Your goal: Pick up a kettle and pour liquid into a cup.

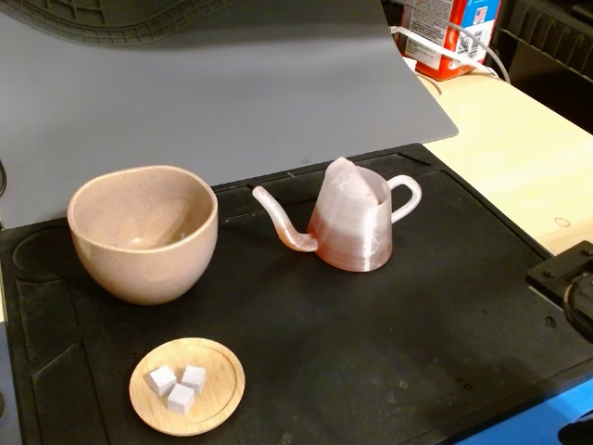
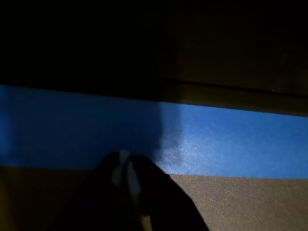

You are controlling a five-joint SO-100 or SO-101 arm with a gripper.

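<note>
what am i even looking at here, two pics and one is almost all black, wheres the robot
These are two cameras on one small robot arm setup. The first is a fixed camera looking down at a black mat on a table. On it stand a pinkish see-through kettle with a long thin spout pointing at a big beige cup, which sits apart to its left. Nearer the camera is a small wooden dish holding three white cubes. The arm itself is not clearly in this picture; only a dark part shows at the right edge.

The dark picture comes from a camera riding on the arm's wrist. It shows a blue strip and a dark shape at the bottom that is probably the pincer, too shadowed to tell whether it is open. Nothing appears to be held.
</note>
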